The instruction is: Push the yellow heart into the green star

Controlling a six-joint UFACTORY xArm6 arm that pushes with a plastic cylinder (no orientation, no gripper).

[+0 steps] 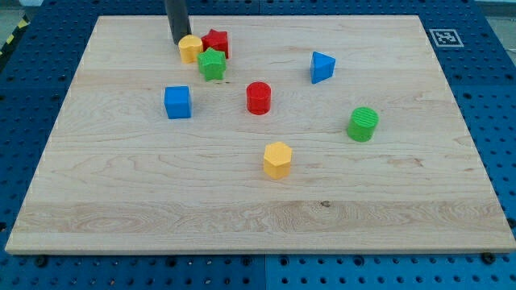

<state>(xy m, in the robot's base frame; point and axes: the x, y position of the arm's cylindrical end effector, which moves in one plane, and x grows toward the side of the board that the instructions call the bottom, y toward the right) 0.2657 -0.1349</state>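
The yellow heart (190, 48) sits near the view's top, left of centre, on the wooden board (121, 193). The green star (213, 64) lies just to its lower right, touching it or nearly so. A red star (217, 41) sits right behind them, against the heart's right side. My tip (176, 41) is at the heart's upper left edge, close to or touching it. The dark rod rises out of the view's top.
A blue cube (177, 102) lies below the cluster. A red cylinder (259, 97) is near the centre. A blue triangle (322, 67), a green cylinder (363, 124) and a yellow hexagon (277, 159) lie to the right and below.
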